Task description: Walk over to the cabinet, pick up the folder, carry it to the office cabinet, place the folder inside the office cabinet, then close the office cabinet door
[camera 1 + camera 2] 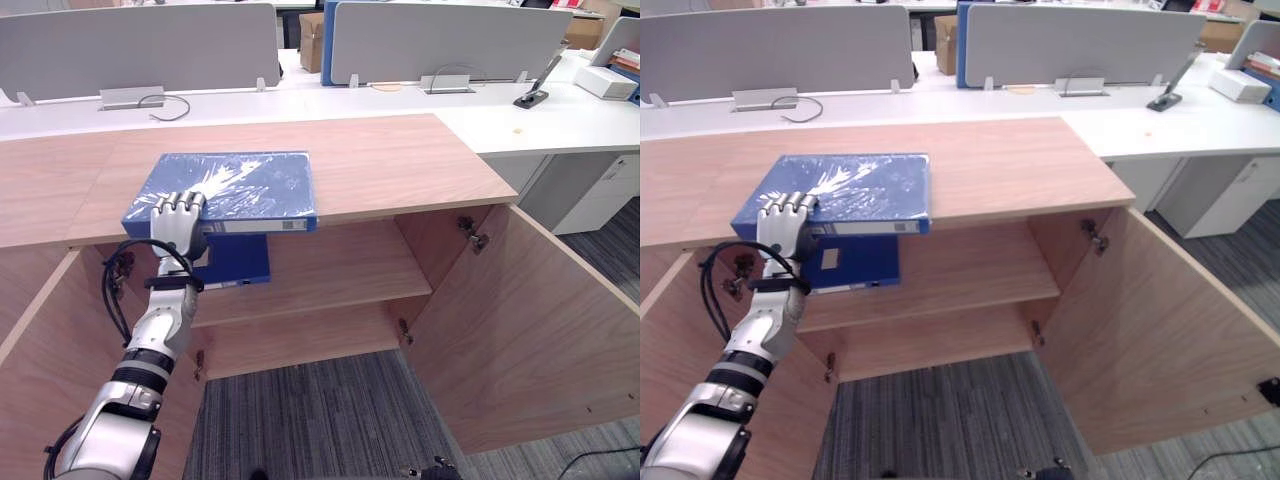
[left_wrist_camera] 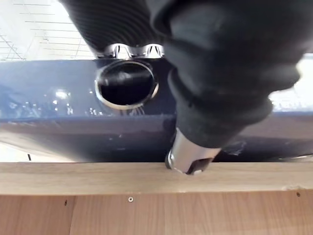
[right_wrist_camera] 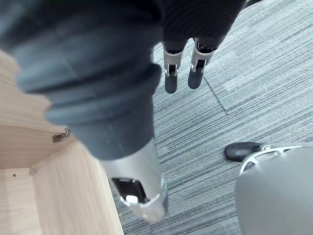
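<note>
You have two blue folders here. The folder [image 1: 235,185] you want lies flat on the cabinet top [image 1: 400,160], at about 10 o'clock from the head view's centre. Its long axis runs 9 to 3, and its spine faces 6 at the front edge. The second folder [image 1: 240,262] sits on the shelf just below. Both doors, left [image 1: 55,390] and right [image 1: 540,330], stand open.

Your left hand [image 1: 178,215] grips the top folder's near-left corner, fingers curled over the cover and thumb under the spine. Your right hand [image 3: 181,68] hangs slack above the carpet [image 3: 254,98], holding nothing.
</note>
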{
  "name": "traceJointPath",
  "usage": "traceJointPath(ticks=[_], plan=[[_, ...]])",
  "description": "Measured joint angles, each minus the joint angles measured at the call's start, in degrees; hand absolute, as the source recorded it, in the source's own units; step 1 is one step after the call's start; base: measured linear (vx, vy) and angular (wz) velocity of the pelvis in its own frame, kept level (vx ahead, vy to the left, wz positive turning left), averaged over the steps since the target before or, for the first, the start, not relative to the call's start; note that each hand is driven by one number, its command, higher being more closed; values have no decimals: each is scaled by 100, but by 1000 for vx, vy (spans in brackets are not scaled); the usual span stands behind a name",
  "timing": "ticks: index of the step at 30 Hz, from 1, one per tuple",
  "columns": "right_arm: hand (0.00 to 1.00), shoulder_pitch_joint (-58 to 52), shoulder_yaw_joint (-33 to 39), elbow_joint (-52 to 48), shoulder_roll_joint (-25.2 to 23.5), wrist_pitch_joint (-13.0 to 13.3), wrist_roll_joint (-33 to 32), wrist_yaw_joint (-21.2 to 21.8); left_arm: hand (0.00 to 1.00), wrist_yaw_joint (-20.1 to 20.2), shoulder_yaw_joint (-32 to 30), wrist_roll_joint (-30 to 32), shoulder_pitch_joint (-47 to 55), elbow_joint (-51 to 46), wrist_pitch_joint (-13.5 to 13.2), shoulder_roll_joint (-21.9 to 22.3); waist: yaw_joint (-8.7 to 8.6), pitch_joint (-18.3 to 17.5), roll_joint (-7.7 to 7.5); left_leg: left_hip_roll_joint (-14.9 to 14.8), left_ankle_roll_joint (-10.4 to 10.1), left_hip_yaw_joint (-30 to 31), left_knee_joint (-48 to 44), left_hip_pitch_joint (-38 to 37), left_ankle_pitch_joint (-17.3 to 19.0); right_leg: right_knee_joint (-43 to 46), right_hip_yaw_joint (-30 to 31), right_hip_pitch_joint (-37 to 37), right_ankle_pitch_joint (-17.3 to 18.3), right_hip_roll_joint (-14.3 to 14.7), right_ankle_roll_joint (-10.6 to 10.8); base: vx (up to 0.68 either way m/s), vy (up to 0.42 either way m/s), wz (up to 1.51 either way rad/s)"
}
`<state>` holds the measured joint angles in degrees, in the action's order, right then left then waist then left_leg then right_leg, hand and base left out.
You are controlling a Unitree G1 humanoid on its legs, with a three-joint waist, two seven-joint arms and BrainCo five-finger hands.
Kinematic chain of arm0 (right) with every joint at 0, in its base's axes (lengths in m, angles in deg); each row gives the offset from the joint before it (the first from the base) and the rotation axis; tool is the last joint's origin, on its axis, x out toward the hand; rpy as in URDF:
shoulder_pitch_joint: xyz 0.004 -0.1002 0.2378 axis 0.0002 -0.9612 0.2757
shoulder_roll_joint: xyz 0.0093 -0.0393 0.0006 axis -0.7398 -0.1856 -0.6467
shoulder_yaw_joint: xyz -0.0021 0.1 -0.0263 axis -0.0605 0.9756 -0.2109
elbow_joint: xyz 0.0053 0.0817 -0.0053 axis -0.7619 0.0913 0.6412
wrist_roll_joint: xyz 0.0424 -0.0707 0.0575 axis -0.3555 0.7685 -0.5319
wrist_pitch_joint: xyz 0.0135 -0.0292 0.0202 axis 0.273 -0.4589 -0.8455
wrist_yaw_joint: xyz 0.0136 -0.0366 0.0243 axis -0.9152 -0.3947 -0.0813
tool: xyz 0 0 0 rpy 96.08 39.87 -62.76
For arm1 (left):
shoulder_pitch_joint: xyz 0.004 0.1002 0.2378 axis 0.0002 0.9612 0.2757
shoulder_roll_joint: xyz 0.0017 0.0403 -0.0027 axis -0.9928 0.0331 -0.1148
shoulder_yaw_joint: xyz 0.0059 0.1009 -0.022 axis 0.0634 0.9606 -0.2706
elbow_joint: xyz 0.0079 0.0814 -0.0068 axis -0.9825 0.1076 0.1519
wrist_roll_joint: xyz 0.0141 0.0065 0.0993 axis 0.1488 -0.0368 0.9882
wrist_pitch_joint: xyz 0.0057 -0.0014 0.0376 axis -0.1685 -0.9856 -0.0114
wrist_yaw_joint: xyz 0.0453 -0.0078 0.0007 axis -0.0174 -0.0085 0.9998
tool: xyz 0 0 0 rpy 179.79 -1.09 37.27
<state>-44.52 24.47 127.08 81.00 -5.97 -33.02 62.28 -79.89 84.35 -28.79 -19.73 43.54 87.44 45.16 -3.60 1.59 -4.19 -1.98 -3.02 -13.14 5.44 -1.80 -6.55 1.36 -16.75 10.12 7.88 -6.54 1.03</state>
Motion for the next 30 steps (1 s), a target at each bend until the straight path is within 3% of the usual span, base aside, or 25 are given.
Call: traceJointPath(ticks=[4, 8, 11, 13, 14, 15, 16, 17, 18, 19, 22, 27, 30], plan=[[0, 21, 0, -1, 1, 1, 3, -1, 100, -69, -147, -11, 129, -316, 18, 236, 27, 18, 2, 35, 5, 19, -2, -1, 11, -37, -3, 44, -12, 2, 20, 8, 3, 2], [0, 32, -2, -6, -1, -3, 5, -1, 100, -38, -338, -420, 780, -1809, 89, 752, 26, 94, 11, 92, 18, 31, -4, -1, 28, -55, -7, 53, -15, -45, 25, 9, 9, 0], [0, -21, -25, -5, -11, -18, -4, -2, 100, 148, -127, -1173, 1816, -3542, -291, 1282, 38, 89, 24, 76, 19, 84, -28, 15, 28, -34, 37, 35, -57, -74, 92, 36, 20, 1], [0, -31, -101, -5, -9, -51, -55, 0, 100, 648, 245, -2381, 2332, -4433, -1041, 1405, 151, 79, 37, 50, 20, 91, -33, 76, 25, 56, 66, -62, -84, -62, 126, 12, 29, 4], [0, -18, -135, -9, -8, -52, -80, 0, 100, 761, 307, -2618, 2445, -4562, -1170, 1405, 158, 77, 39, 36, 21, 88, -34, 74, 23, 90, 99, -79, -84, -55, 126, -10, 34, -4], [0, 18, -287, -82, 6, -52, -154, 1, 100, 1054, 335, -3318, 2670, -4711, -1450, 1404, 158, 60, 65, 0, 27, 85, -34, 70, 15, 143, 145, -106, -95, -43, 141, -28, 6, -10], [0, 21, -484, -286, 17, -40, -346, 14, 100, 1389, 305, -4415, 2874, -4823, -1701, 1400, 161, 49, 85, -31, 31, 82, -34, 73, 8, 158, 146, -121, -122, -21, 169, -36, 1, -10], [0, 17, -576, -394, 22, -36, -390, 27, 100, 1519, 277, -4914, 2983, -4869, -1787, 1404, 162, 49, 87, -32, 35, 81, -34, 77, 0, 159, 148, -122, -132, -12, 169, -60, -2, -9], [0, -12, -748, -650, 33, -31, -517, 52, 100, 1774, 189, -5881, 3197, -4910, -1886, 1415, 169, 49, 88, -43, 39, 82, -35, 89, -13, 164, 152, -131, -142, 1, 168, -89, 6, -5], [0, -75, -895, -992, 37, -23, -624, 72, 100, 2009, 68, -6781, 3397, -4912, -1903, 1434, 180, 51, 94, -52, 39, 86, -34, 104, -17, 164, 157, -181, -143, 7, 167, -104, 7, -4], [0, -387, -1230, -2448, 56, -1, -960, 141, 100, 2296, -367, -8159, 3822, -4967, -1900, 1659, 247, 86, 151, -89, 57, 121, -35, 223, -79, 216, 159, -310, -200, 40, 142, -96, 12, -1], [0, -749, -1270, -4709, -27, 292, -1997, 353, 100, 2517, -867, -9178, 4309, -5316, -1900, 2084, 286, 159, 262, -40, 128, 316, -3, 282, -44, 214, 132, -313, -229, 38, 128, -142, 28, 10], [0, -753, -1393, -5677, -40, 479, -2572, 467, 100, 2538, -982, -9163, 4442, -5573, -1903, 2215, 292, 182, 302, -19, 129, 377, -2, 278, -48, 206, 122, -304, -222, 32, 131, -127, 24, 6]])
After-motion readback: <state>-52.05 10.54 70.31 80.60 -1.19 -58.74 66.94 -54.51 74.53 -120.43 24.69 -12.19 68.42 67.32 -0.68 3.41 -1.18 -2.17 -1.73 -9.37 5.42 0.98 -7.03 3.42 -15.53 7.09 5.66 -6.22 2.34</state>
